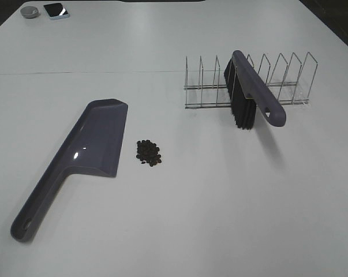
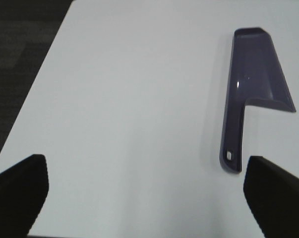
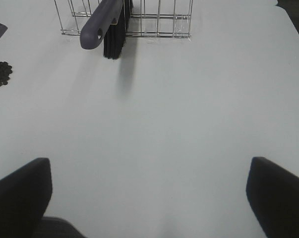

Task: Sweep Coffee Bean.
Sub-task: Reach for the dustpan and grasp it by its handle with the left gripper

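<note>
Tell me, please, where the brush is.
In the exterior high view, the brush leans in the wire rack, right of the coffee bean pile.

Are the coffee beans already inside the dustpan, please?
No, the coffee beans lie in a pile on the table beside the dustpan, not in it.

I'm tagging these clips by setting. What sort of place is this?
Likely a lab or office test bench: a white table staged with a dustpan, a brush in a wire rack, and a small pile of coffee beans.
</note>
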Robot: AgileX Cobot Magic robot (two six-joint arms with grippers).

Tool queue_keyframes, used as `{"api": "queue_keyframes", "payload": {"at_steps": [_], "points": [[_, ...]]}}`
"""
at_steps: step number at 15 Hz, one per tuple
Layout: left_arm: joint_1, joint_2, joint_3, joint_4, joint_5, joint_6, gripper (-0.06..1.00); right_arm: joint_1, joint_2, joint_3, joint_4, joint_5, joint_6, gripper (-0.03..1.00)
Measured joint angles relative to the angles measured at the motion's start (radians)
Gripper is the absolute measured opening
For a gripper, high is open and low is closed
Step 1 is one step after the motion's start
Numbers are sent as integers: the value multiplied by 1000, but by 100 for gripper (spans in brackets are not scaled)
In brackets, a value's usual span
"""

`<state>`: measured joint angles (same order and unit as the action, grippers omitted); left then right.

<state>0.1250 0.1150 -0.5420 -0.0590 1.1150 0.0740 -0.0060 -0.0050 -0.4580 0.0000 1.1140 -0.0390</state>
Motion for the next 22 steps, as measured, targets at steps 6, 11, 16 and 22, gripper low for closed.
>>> {"api": "queue_keyframes", "payload": {"at_steps": [6, 11, 16, 22], "points": [[0, 511, -112, -43, 19, 6, 98, 0, 0, 0, 0, 0, 0, 99], [-84, 967, -268, -52, -71, -39, 98, 0, 0, 0, 0, 0, 0, 99], [-314, 1336, -438, -37, -163, -152, 98, 0, 0, 0, 0, 0, 0, 99], [-395, 1611, -472, -19, -221, -171, 98, 0, 0, 0, 0, 0, 0, 99]]}}
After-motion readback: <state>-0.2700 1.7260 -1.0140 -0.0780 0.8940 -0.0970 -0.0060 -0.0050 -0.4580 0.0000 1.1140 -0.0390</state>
